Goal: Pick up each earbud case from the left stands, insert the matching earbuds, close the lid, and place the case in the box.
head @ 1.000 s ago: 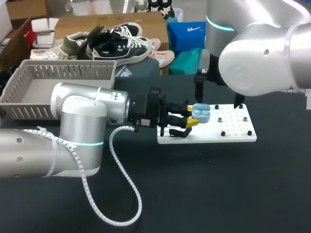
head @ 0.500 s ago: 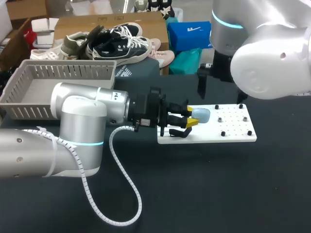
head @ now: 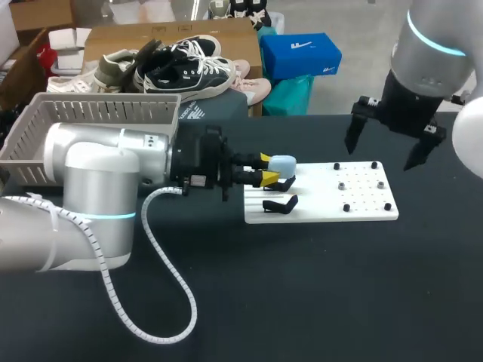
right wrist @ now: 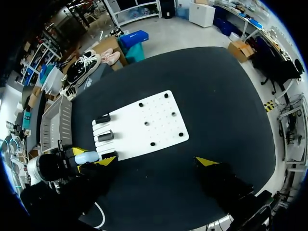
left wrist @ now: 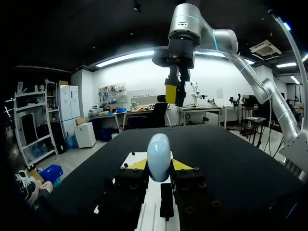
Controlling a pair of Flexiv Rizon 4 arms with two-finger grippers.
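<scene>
Black table (head: 339,302) is seen under a white board (head: 362,207). Near its left end, the blue earbud case (head: 282,164) is pinched by the left gripper (head: 266,169). The right gripper (right wrist: 155,161) is spread wide; its yellow tips are shown in the right wrist view, not the head view.

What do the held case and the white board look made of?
Earbud case: likely smooth plastic; pale blue, rounded, with a soft sheen. White board: rigid matte plastic or painted sheet, flat, with small holes; cannot tell which.
</scene>
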